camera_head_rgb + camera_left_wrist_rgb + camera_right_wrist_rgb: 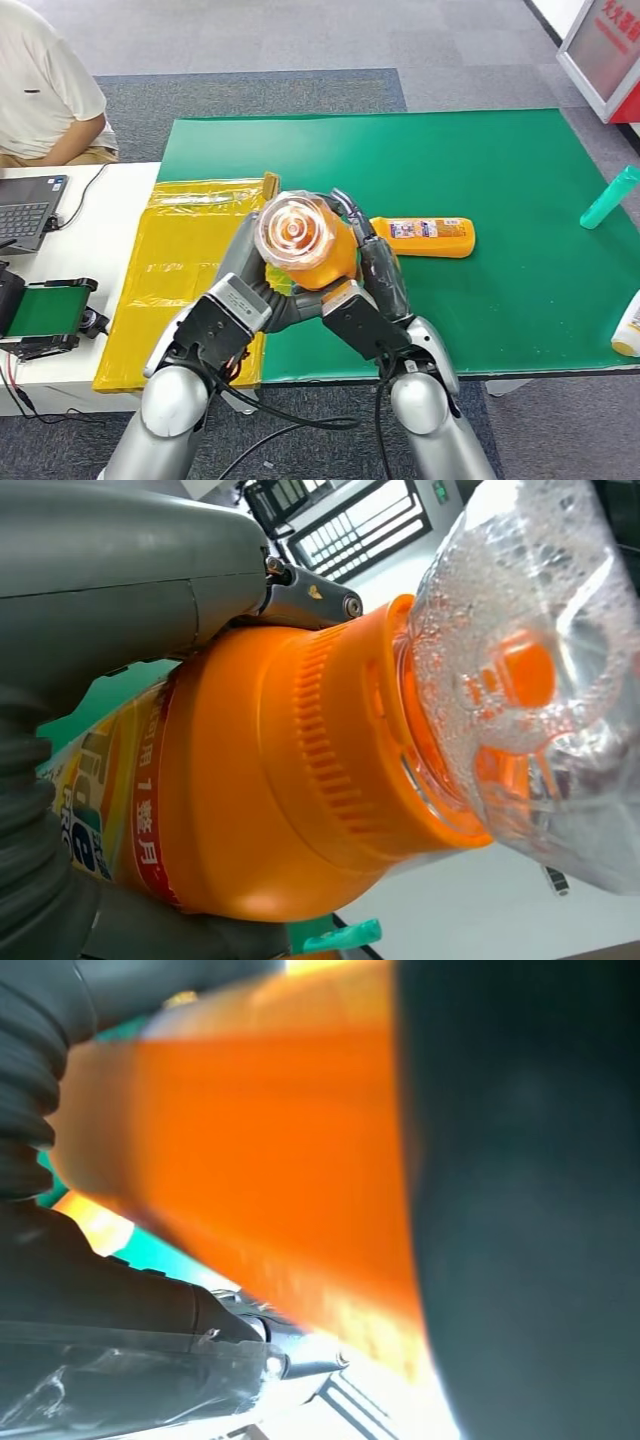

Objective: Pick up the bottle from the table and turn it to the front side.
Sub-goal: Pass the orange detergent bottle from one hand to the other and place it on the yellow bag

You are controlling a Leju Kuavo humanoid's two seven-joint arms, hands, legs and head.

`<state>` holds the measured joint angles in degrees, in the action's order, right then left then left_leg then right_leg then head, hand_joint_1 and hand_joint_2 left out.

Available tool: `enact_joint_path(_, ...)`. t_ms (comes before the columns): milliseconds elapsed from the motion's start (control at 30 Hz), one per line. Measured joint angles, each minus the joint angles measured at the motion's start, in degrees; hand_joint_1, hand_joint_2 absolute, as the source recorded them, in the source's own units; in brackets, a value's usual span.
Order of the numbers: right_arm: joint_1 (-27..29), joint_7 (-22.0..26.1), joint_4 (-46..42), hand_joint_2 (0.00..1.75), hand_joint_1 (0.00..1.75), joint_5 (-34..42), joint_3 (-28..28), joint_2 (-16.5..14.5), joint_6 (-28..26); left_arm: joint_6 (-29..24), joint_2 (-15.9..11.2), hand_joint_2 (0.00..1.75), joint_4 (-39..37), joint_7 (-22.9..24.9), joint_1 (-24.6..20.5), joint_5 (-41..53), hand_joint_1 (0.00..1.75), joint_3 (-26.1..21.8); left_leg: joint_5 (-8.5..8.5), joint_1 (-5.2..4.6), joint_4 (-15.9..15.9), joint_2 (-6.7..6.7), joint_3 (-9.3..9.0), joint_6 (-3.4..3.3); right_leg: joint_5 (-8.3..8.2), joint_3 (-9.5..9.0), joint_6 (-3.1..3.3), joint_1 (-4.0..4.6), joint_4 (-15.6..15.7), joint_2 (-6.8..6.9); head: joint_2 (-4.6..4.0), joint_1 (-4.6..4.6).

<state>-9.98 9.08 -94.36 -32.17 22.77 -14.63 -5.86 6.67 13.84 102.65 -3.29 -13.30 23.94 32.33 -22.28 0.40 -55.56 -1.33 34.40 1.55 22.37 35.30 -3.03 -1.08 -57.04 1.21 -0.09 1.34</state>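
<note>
An orange bottle [317,255] with a clear domed cap [294,230] is lifted above the green mat, cap end pointing up toward my head camera. Both hands hold it: my left hand [241,265] wraps its left side and my right hand [377,265] its right side. In the left wrist view the orange bottle [256,790] with its ribbed collar and clear cap [528,680] lies against my thumb. The right wrist view shows the bottle's orange body [249,1170] pressed between my fingers, blurred. A second orange bottle [426,236] lies flat on the mat behind.
The green mat [490,180] covers the table. A yellow plastic bag [177,270] lies at its left edge. A teal bottle [610,198] and a white bottle [628,325] sit at the far right. A laptop [26,208], a small device [49,312] and a seated person [41,90] are at left.
</note>
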Motion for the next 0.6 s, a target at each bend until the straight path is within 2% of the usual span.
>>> enact_joint_path(133,0.0,-0.3,-0.4,1.75,0.00,0.3,-0.3,0.0,-0.1,-1.7,-0.1,1.75,0.3,-0.2,0.5,1.8,1.75,-0.3,0.00,0.00,0.0,0.00,0.01,0.00,0.00,0.00,0.00,0.00,0.0,0.00,0.00,0.01)
enact_joint_path(300,-0.1,-1.4,-2.2,1.75,0.00,0.4,-2.4,0.0,-0.5,-7.8,-0.2,1.75,2.9,-1.3,1.7,17.7,1.75,-2.2,0.00,0.00,0.0,0.00,0.01,0.00,0.00,0.00,0.00,0.00,0.0,0.00,0.00,0.01)
enact_joint_path(467,-0.2,-2.1,-5.7,1.75,0.00,0.2,-6.3,0.0,-0.7,-10.0,-0.5,1.75,5.5,-1.2,3.4,27.6,1.75,-6.2,0.01,0.00,0.0,0.00,0.01,0.00,0.00,0.01,0.00,0.00,0.0,0.00,0.00,0.01)
enact_joint_path(600,-0.1,-2.2,-8.3,1.75,0.00,-0.3,-8.4,0.0,-0.2,-13.2,-0.8,1.75,7.0,-1.2,4.2,39.9,1.75,-8.6,0.01,0.00,0.0,0.00,0.01,0.00,0.00,0.00,0.00,0.00,0.0,0.00,-0.02,0.01)
